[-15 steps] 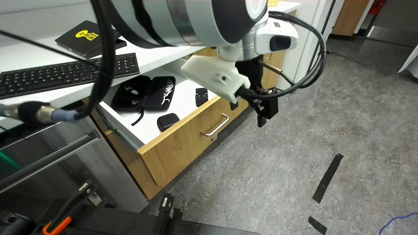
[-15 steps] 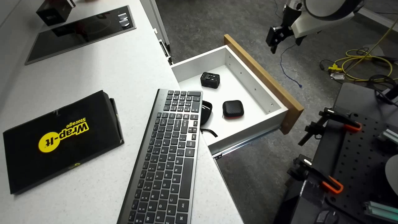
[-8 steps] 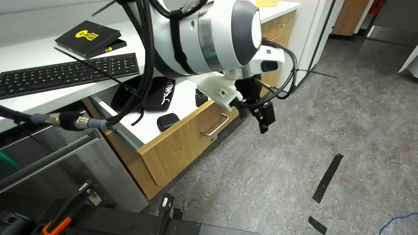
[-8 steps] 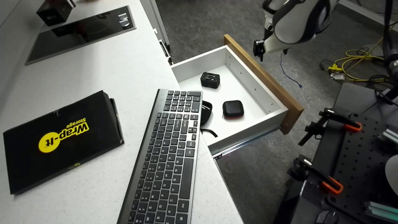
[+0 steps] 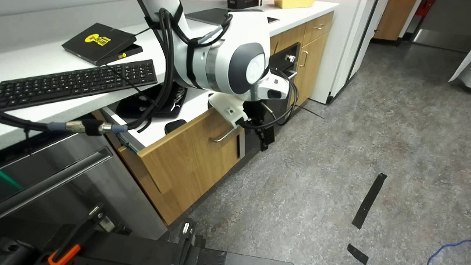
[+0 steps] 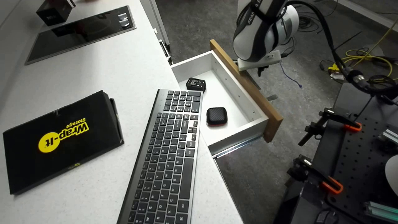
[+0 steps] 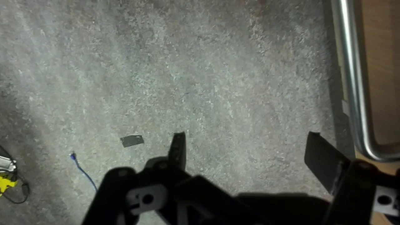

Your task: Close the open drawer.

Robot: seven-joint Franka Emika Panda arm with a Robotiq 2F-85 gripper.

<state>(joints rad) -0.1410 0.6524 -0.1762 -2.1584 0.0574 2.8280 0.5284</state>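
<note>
Arm (image 5: 220, 62) beside an open drawer (image 5: 176, 158). The drawer stands drawn out from under the worktop (image 6: 99, 74), its oak-coloured front clear of the cabinet (image 5: 184, 200) and its white interior exposed in both exterior views. The wrist view settles the state of the fingers (image 7: 323, 161): wide apart, with grey floor (image 7: 234, 93) showing between them — a spacing that cannot be read in an exterior view, where the fingertips (image 5: 264, 145) point down beside the drawer front. The silver handle (image 7: 356, 81) runs along the right border of the wrist view, near one finger; contact cannot be judged. In an exterior view the same handle (image 5: 225, 137) is partly covered by a pale block (image 5: 228, 108) on the arm, and an open black case (image 5: 174, 106) shows inside the drawer, partly behind a loop of black hose (image 5: 169, 55). In an exterior view the drawer front (image 6: 264, 104) presents its white inner side and oak top edge; a boxy black gadget (image 6: 195, 84) appears just past the end of the keyboard (image 6: 168, 161), and a small textured case (image 6: 216, 116) lies apart from it. On the worktop, the lettering of a black box (image 6: 62, 137) is legible in that view — "Wrap-It Storage". The wrist view adds a scrap of black tape (image 7: 132, 141) and a blue cable (image 7: 84, 172) on the floor.
</note>
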